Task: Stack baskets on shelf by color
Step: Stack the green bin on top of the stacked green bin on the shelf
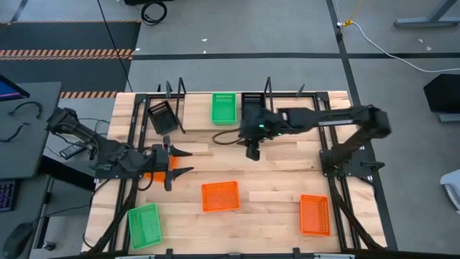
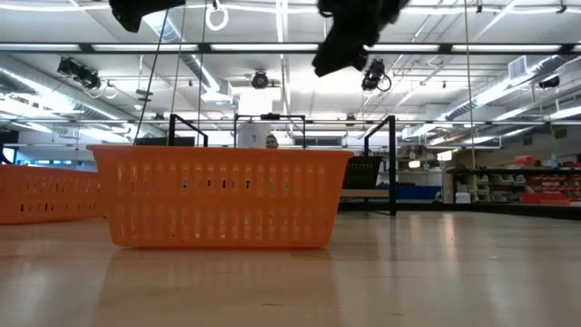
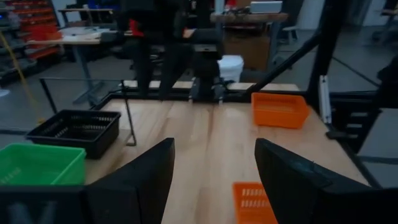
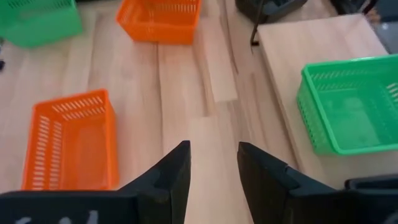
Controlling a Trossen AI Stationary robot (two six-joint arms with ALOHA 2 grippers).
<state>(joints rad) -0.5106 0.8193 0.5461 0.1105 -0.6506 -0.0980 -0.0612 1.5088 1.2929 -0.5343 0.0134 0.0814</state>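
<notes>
My left gripper hovers open over the table's left part, fingers level and pointing right, above an orange basket on the table. My right gripper hangs open above the table's middle, in front of the shelf. A green basket sits on the shelf board, a black one beside it under my right arm. Another black basket lies askew at the shelf's left end. More orange baskets and a green one rest on the table.
The shelf's black upright frames stand along the far edge. Bare wood lies between the two arms. The middle orange basket stands left of centre in the low view. My right arm's base stands at the right.
</notes>
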